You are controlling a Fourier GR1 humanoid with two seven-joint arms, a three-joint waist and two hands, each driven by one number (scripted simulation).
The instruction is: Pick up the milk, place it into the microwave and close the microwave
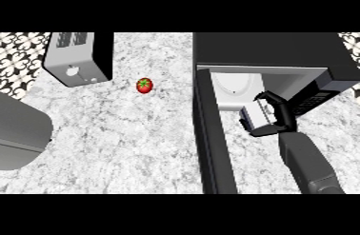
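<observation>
Milk (255, 116): a white carton with a dark edge, held at the mouth of the microwave, just in front of the pale interior; whether it rests on the cavity floor cannot be told.
Right hand (276, 111): black fingers and thumb curled round the milk, the grey forearm running up from the lower right of the view.
Left hand: not seen anywhere in the head view.
Microwave (271, 48): black body at the upper right, standing on the table, its white cavity exposed and a control panel on the right side.
Microwave door (213, 134): swung open, a long dark slab stretching toward the lower edge, left of the right hand.
Table (126, 134): speckled grey-white surface.
Tomato (144, 85): small, red, green top, lying alone on the table between toaster and microwave.
Toaster (74, 58): silver and black, upper left, well apart from the milk.
Grey object (21, 134): large, rounded, at the left edge; what it is cannot be told.
</observation>
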